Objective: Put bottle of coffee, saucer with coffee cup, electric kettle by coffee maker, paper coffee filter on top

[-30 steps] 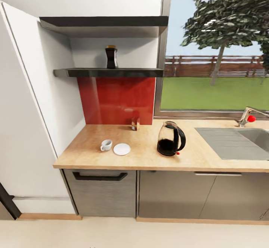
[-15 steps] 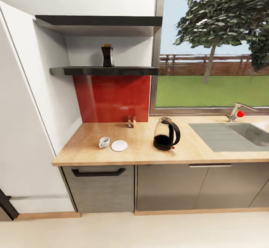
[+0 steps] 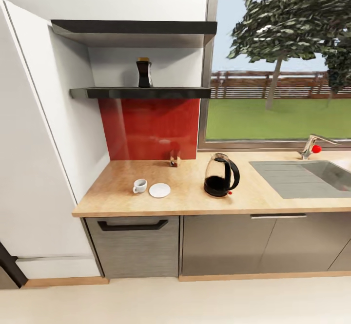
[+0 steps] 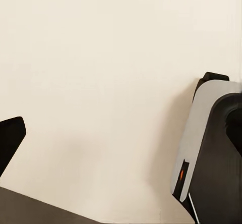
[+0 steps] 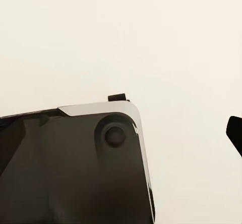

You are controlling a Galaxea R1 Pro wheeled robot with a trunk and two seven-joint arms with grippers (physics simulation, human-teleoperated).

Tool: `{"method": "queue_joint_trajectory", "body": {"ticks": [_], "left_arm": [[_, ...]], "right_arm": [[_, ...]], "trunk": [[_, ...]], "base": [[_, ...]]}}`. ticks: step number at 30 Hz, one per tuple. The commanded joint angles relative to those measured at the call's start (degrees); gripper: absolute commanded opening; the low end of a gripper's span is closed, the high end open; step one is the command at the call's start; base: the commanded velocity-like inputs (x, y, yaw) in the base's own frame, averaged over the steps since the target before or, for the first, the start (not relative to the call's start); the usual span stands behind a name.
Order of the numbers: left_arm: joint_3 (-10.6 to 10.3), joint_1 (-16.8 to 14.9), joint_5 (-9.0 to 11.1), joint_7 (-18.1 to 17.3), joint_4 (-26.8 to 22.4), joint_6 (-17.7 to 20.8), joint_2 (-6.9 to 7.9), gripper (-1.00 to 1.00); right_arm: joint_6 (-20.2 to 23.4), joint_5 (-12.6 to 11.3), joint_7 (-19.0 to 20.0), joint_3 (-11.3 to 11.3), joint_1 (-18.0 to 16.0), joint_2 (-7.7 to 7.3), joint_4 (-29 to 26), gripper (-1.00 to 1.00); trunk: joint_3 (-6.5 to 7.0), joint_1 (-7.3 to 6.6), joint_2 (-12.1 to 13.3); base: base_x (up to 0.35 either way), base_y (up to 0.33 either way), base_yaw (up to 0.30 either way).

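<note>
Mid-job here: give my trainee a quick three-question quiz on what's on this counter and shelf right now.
1. True or false: the coffee cup sits on the saucer.
2. Where is the bottle of coffee? A) by the sink B) on the lower shelf C) on the floor
3. Fill in: the electric kettle stands on the kitchen countertop between the saucer and the ____.

Key: 1 false, it stands beside it; 2 B; 3 sink.
</note>
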Motion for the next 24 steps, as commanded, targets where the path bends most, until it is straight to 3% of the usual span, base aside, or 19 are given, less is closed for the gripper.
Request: {"method": "queue_joint_trajectory", "body": {"ticks": [1,2,6,7,9,12,18,20,24], "left_arm": [[0.4,-0.1,-0.6,0.1,-0.1,-0.4,-0.11,1.00],[-0.5,-0.2,-1.4,-0.3,-5.5,-1.1,-1.97,1.00],[-5.8,-0.2,-5.6,-1.5,-12.5,-1.4,-2.53,1.00],[-13.4,-0.2,-7.8,-13.4,-29.6,-1.4,-2.65,1.00],[-13.7,-0.2,-7.8,-16.8,-35.5,-1.1,-3.20,1.00],[-13.8,-0.5,-7.7,-19.9,-43.9,-0.9,-5.22,1.00],[-14.5,-0.8,-7.7,-21.7,-55.5,-1.1,-11.25,1.00],[-16.0,-0.9,-7.7,-21.7,-60.1,-1.0,-13.13,1.00],[-20.0,-1.0,-7.5,-21.2,-66.2,-0.8,-14.76,1.00]], "right_arm": [[-0.2,-0.1,0.0,-0.1,-0.1,0.01,0.1,1.00],[-0.2,-0.2,0.2,-0.2,-0.1,0.01,0.1,1.00],[-0.2,-0.3,0.1,-0.2,-0.1,0.01,0.1,1.00],[-0.2,-0.2,0.0,0.1,-0.1,0.01,0.2,1.00],[-0.2,-0.2,0.0,0.1,-0.1,0.01,0.2,1.00],[-0.2,-0.1,0.0,0.1,-0.1,0.03,0.2,1.00],[-0.2,-0.1,0.0,0.2,-0.1,0.13,0.2,1.00],[-0.2,0.0,0.0,0.2,-0.1,0.16,0.2,1.00],[-0.2,0.0,0.0,0.2,-0.1,0.18,0.2,1.00]], "trunk": [[-0.13,0.03,-0.1],[-0.13,0.03,-0.1],[-0.13,0.03,-0.1],[-0.13,0.03,-0.1],[-0.13,0.03,-0.1],[-0.13,0.03,-0.1],[-0.13,0.03,-0.1],[-0.13,0.03,-0.1],[-0.13,0.03,-0.1]], "base": [[0.000,0.002,0.000],[0.000,0.000,0.000],[0.000,0.000,0.000],[0.000,0.000,0.000],[0.000,0.000,0.000],[0.000,0.000,0.000],[0.000,0.000,0.000],[0.000,0.000,0.000],[0.000,0.000,0.000]]}}
